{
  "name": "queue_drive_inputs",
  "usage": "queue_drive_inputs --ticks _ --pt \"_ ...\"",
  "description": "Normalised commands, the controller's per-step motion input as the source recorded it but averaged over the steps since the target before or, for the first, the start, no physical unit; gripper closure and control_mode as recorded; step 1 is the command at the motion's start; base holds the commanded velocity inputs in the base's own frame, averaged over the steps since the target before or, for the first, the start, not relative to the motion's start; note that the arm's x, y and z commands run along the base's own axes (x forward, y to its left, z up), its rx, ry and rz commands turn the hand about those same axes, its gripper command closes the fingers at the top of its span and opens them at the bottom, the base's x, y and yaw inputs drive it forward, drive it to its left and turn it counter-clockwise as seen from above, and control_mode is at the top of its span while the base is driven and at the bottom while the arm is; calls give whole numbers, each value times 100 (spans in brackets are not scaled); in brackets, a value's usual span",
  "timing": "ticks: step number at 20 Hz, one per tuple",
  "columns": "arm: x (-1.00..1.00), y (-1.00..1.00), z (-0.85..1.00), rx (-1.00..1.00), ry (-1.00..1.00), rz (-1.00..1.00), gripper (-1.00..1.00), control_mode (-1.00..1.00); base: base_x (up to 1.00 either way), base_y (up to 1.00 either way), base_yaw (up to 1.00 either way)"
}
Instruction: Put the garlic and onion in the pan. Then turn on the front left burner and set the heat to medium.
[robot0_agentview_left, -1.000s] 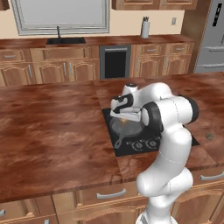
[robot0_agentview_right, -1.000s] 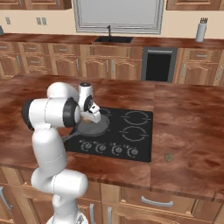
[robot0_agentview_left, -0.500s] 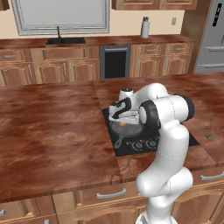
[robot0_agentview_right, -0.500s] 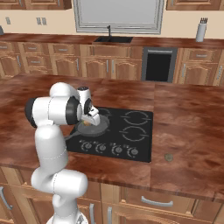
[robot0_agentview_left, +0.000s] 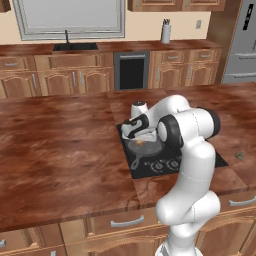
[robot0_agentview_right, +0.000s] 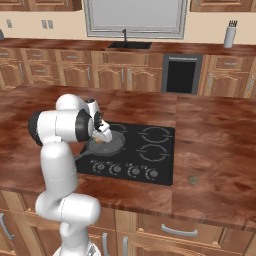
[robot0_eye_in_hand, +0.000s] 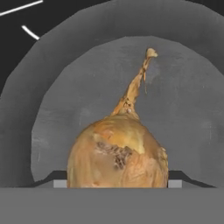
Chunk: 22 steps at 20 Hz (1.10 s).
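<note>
The onion (robot0_eye_in_hand: 117, 153) sits between the finger tips of the gripper (robot0_eye_in_hand: 117, 183), jaws half-closed against its sides, directly over the floor of the pan (robot0_eye_in_hand: 65, 87) — we judge it held, not yet released. We make out no garlic in the pan, so that item and the front left burner (robot0_agentview_right: 102, 142) — beneath the skillet on the cooktop (robot0_agentview_right: 160, 165) — appear to remain.

sink (robot0_agentview_right: 129, 45) under window; knife block (robot0_agentview_right: 229, 36) (far counter, right).
</note>
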Motion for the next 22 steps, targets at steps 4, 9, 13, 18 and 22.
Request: queue_drive_inputs --ticks 4,9,13,18,22 --pt "0 10 -11 -6 0 0 -100 -100 0 0 0" --pt "-17 0 3 0 -14 0 -100 -100 0 0 0" --pt "-21 0 15 0 -18 0 -100 -100 0 0 0" --pt "-34 0 27 0 -17 0 -100 -100 0 0 0" --pt "-52 -4 66 0 -16 0 -100 -100 0 0 0"
